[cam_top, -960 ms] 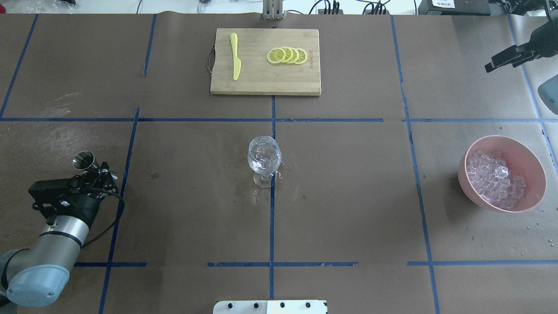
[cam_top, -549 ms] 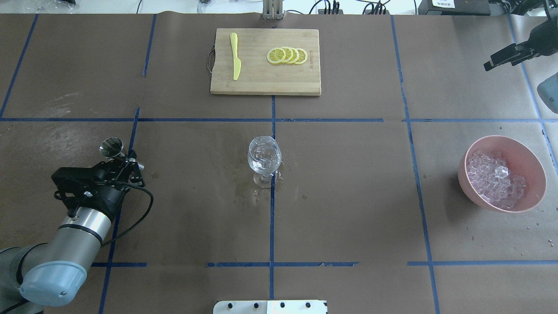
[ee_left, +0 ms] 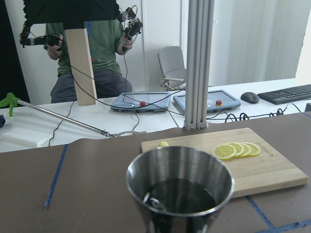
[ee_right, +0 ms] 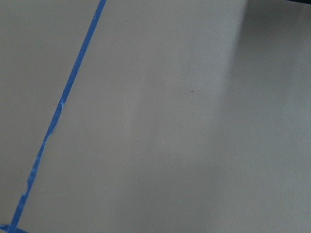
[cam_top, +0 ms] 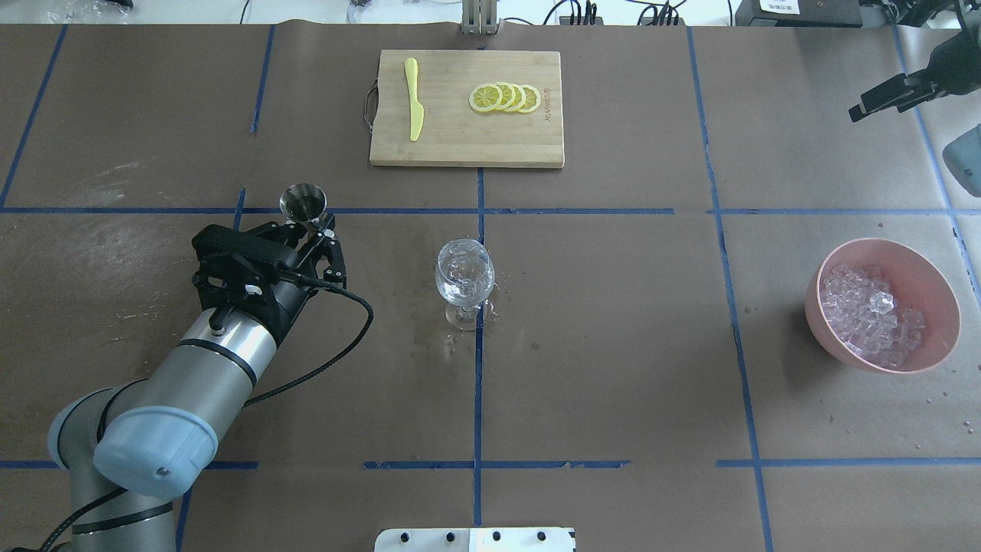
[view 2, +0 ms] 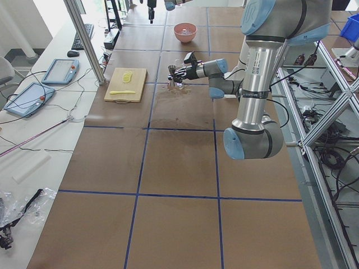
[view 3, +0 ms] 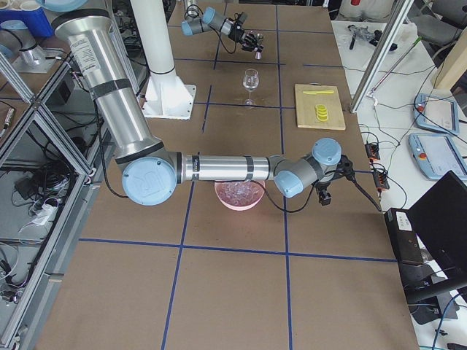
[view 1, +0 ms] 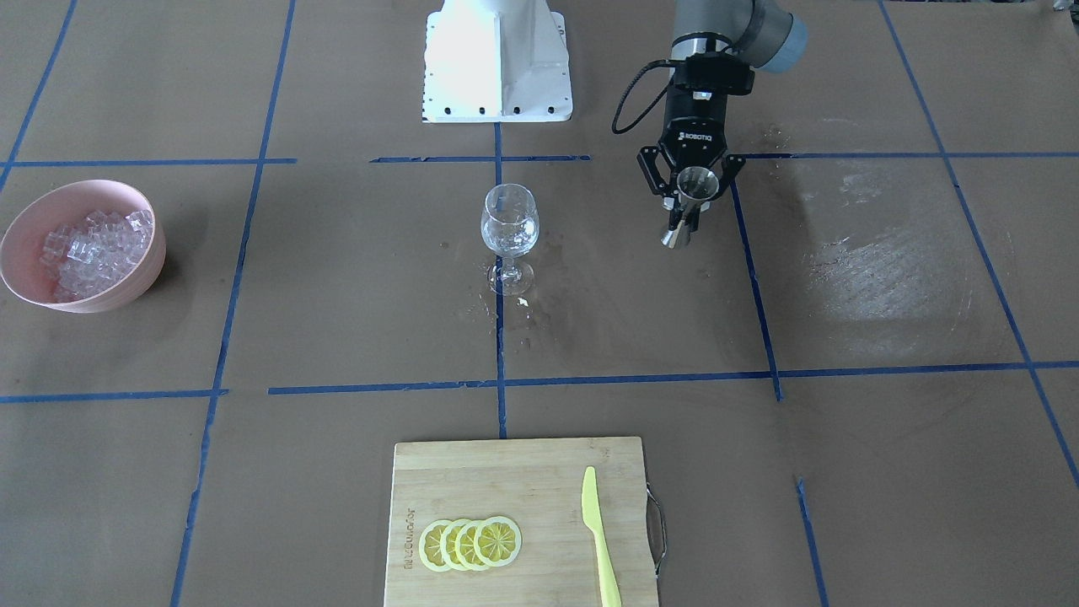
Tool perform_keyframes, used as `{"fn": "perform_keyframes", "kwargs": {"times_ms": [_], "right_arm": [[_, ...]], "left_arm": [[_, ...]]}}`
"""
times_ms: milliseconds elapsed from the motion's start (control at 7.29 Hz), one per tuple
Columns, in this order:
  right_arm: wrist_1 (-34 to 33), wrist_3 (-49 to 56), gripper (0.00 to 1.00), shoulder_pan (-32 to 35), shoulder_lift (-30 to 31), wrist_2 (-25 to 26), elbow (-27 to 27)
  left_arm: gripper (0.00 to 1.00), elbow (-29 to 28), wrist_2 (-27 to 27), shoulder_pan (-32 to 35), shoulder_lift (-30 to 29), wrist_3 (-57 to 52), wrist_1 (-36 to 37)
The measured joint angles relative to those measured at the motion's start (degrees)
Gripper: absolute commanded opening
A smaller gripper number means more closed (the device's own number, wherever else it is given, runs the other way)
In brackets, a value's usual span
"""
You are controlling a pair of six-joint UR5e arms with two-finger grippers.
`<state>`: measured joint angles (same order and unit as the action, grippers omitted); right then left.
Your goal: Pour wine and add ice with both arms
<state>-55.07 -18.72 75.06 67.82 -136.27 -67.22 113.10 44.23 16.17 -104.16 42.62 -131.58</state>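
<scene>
My left gripper (cam_top: 316, 239) is shut on a steel jigger (cam_top: 303, 202) and holds it upright above the table, left of the wine glass (cam_top: 464, 277). The left wrist view looks into the jigger (ee_left: 180, 187), which holds a little clear wine (ee_left: 187, 194). In the front view the gripper (view 1: 691, 192) is to the right of the glass (view 1: 509, 226). The ice (cam_top: 870, 314) lies heaped in a pink bowl (cam_top: 944, 318) at the right. My right gripper (cam_top: 881, 98) hangs at the far right edge, beyond the bowl; I cannot tell how its jaws stand.
A wooden cutting board (cam_top: 460, 142) at the far centre carries lemon slices (cam_top: 506, 98) and a yellow knife (cam_top: 414, 100). Wet spots (cam_top: 460, 337) surround the glass foot. The robot's white base (view 1: 497, 59) stands at the near edge.
My left arm has carried the jigger forward and to the right, from the table's left edge toward the glass. The right gripper has stayed essentially still.
</scene>
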Motion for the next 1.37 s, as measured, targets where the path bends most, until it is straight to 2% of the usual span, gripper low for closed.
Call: {"fn": "perform_keyframes", "kwargs": {"times_ms": [412, 686, 1097, 1372], "right_arm": [[0.0, 0.0, 1.0, 0.0, -0.2, 0.2, 0.1], [0.0, 0.0, 1.0, 0.0, -0.3, 0.4, 0.0], [0.1, 0.0, 1.0, 0.0, -0.3, 0.3, 0.0], [0.1, 0.0, 1.0, 0.0, -0.3, 0.3, 0.0]], "left_arm": [[0.0, 0.1, 8.5, 1.1, -4.7, -11.7, 1.1], [0.0, 0.1, 13.4, 1.2, -5.5, -18.9, 3.4], [0.0, 0.8, 14.8, 1.5, -7.9, -28.9, 11.3], [0.0, 0.6, 14.6, 1.5, -10.0, -31.3, 16.3]]}}
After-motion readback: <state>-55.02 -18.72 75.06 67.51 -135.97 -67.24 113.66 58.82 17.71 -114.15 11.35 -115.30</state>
